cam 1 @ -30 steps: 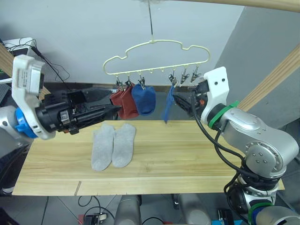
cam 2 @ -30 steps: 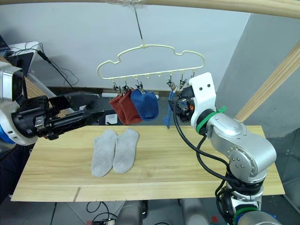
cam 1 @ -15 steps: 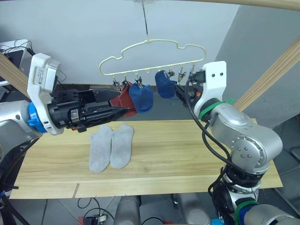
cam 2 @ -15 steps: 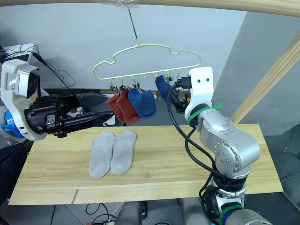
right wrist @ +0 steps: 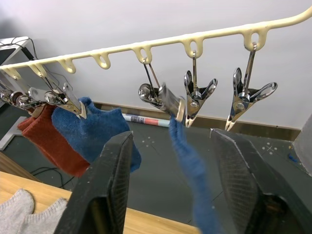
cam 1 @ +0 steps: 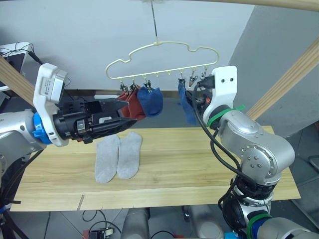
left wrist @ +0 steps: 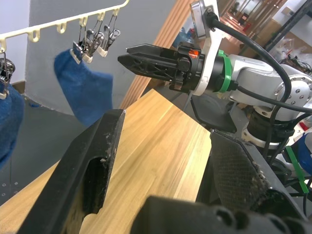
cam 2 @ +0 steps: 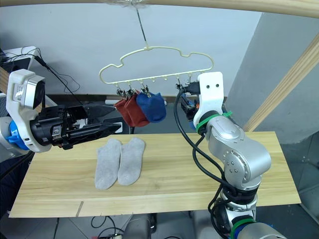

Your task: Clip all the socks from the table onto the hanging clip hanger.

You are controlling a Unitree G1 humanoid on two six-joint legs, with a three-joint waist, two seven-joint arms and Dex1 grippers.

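The pale yellow clip hanger (cam 1: pixel 162 47) hangs over the table (cam 1: pixel 199 159). Two rust red socks (cam 1: pixel 130 103) and a blue sock (cam 1: pixel 151 99) are clipped at its left end. A second blue sock (cam 1: pixel 187 107) dangles from a clip further right, also seen as the blue sock (right wrist: pixel 187 151) in the right wrist view. My right gripper (right wrist: pixel 171 136) is open, one finger on each side of that sock and apart from it. Two light grey socks (cam 1: pixel 118 157) lie side by side on the table. My left gripper (left wrist: pixel 165 126) is open and empty, hovering just left of the red socks.
Two free metal clips (right wrist: pixel 222 97) hang right of the blue sock, and empty loops (right wrist: pixel 102 59) sit mid-bar. A slanted wooden beam (cam 1: pixel 286 82) rises at the right. Cables and equipment (cam 1: pixel 20 50) stand at the far left.
Half a second ago the blue sock was bunched up at the clip beside my right gripper; now the sock hangs straight down from the clip. My left arm has barely moved.
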